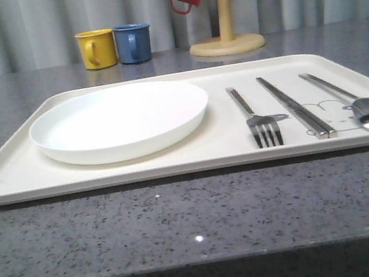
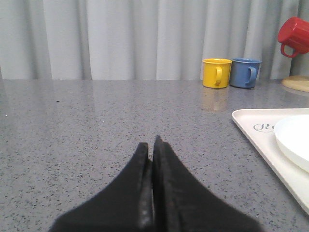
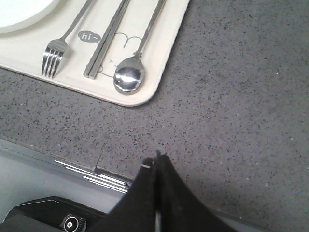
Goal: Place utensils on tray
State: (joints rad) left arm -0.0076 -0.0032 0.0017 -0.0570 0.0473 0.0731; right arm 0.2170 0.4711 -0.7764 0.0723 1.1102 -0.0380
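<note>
Shiny steel fork, flat chopsticks and oval spoon all lie side by side on the right half of the cream tray, long axes parallel, running front-to-back, just right of the round white plate. Right gripper is the nearer arm, jaws pressed together and empty over speckled grey counter, spoon bowl ahead of its tips; left gripper also closed, empty, well apart from tray. Judgement: nothing left to pick, task looks done.

- "hi~" in white letters inside a dark grey speech bubble, printed on the tray between fork and chopsticks.
- Cursive script starting "R" near the tray corner, rest hidden behind the plate.
</note>
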